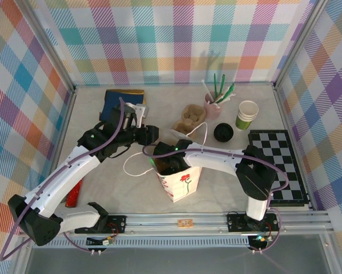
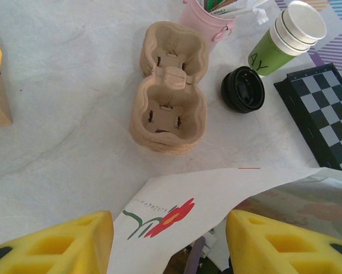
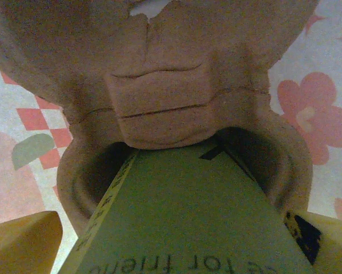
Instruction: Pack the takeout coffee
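The takeout coffee [image 3: 182,222] is a green paper cup standing in a well of a brown pulp cup carrier [image 3: 159,85], inside the white flower-printed paper bag [image 1: 182,182]; its top is out of frame. My right gripper [image 3: 171,251] reaches down into the bag [image 1: 169,164], open, a yellow fingertip [image 3: 28,240] on either side of the cup and a thin gap at the left one. My left gripper [image 2: 169,242] is at the bag's far rim [image 1: 149,137], open, with the bag's printed wall [image 2: 216,194] between its fingers.
Behind the bag lie a stack of pulp carriers [image 1: 189,118], a loose black lid [image 1: 223,132], lidless green cups [image 1: 246,114] and a pink pot of sticks [image 1: 212,105]. A chessboard [image 1: 279,165] lies at the right, a dark box [image 1: 122,103] at the back left, and a red object [image 1: 75,193] under the left arm.
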